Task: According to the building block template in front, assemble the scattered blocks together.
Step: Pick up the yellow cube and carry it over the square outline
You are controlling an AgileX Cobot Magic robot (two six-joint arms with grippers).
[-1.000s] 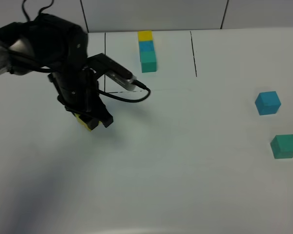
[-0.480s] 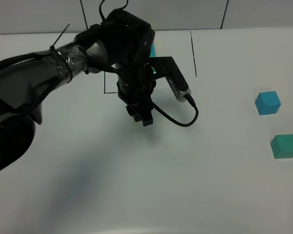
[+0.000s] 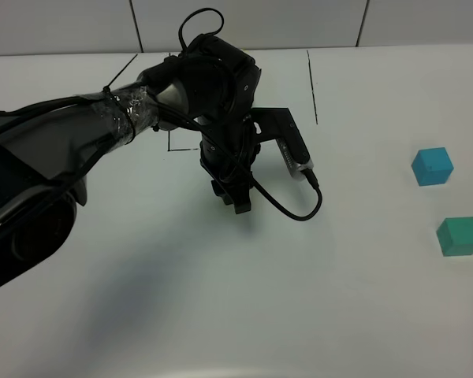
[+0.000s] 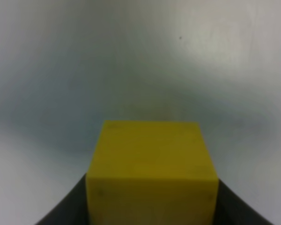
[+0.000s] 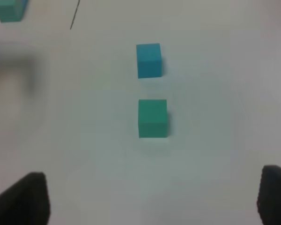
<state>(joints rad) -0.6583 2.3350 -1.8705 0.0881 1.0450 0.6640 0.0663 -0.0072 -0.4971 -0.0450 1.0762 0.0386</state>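
My left gripper (image 3: 238, 201) hangs over the middle of the white table, shut on the yellow cube (image 4: 152, 171), which fills the near part of the left wrist view. From the exterior high camera the arm hides that cube and the template. At the table's right side the loose sky blue cube (image 3: 432, 166) lies with the teal-green cube (image 3: 459, 236) just in front of it. The right wrist view shows both, blue (image 5: 149, 60) and green (image 5: 152, 117), ahead of my open right gripper (image 5: 154, 201), which holds nothing. One teal end of the template (image 5: 9, 10) shows in that view's corner.
Thin black lines (image 3: 312, 87) are drawn on the table near the back wall. A black cable (image 3: 299, 211) loops from the left wrist camera down near the tabletop. The left arm (image 3: 102, 126) stretches across the left half of the table.
The left arm has swung from the table's left side to the middle, carrying the yellow cube, and now covers the template. The blue and green cubes have not moved.
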